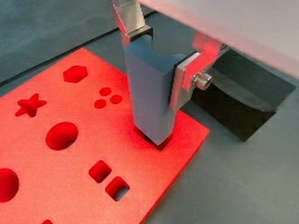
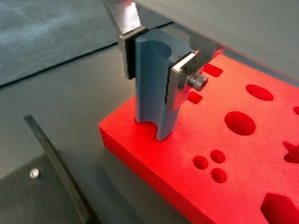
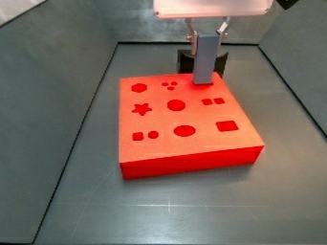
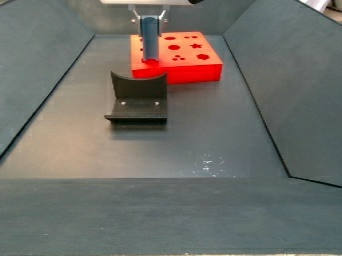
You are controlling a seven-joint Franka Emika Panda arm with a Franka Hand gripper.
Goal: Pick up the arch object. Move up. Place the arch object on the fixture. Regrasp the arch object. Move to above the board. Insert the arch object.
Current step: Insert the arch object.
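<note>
My gripper is shut on the arch object, a blue-grey elongated block held upright by its upper end. Its lower end meets the red board at the board's edge nearest the fixture, where it seems to enter a cut-out. Both wrist views show the silver fingers clamping its two sides, with the arch object standing on the board. In a side view the gripper holds the arch object at the board's far edge. The dark fixture stands apart, also visible behind the piece.
The board carries star, circle, square and hexagon cut-outs. Sloped grey bin walls surround the floor. The dark fixture stands on the floor beside the board.
</note>
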